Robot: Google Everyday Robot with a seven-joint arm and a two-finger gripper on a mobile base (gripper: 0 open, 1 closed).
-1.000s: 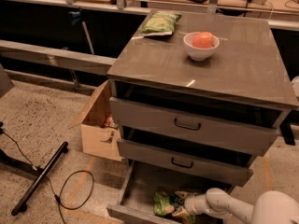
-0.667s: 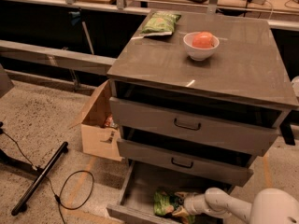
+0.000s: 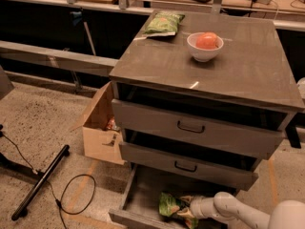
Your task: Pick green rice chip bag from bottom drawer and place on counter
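The green rice chip bag [image 3: 170, 205] lies on the floor of the open bottom drawer [image 3: 143, 187], at the bottom of the camera view. My gripper [image 3: 187, 209] reaches in from the lower right on a white arm and is at the bag's right end, touching it. The counter [image 3: 238, 66] is the grey-brown top of the drawer cabinet above.
On the counter stand a white bowl [image 3: 205, 46] with an orange-red fruit and a paler olive-green bag [image 3: 163, 23] at the back left. Two grey drawers with loop handles [image 3: 190, 127] overhang the bottom drawer. An open cardboard box [image 3: 101, 125] and a black cable [image 3: 71, 194] are on the floor at left.
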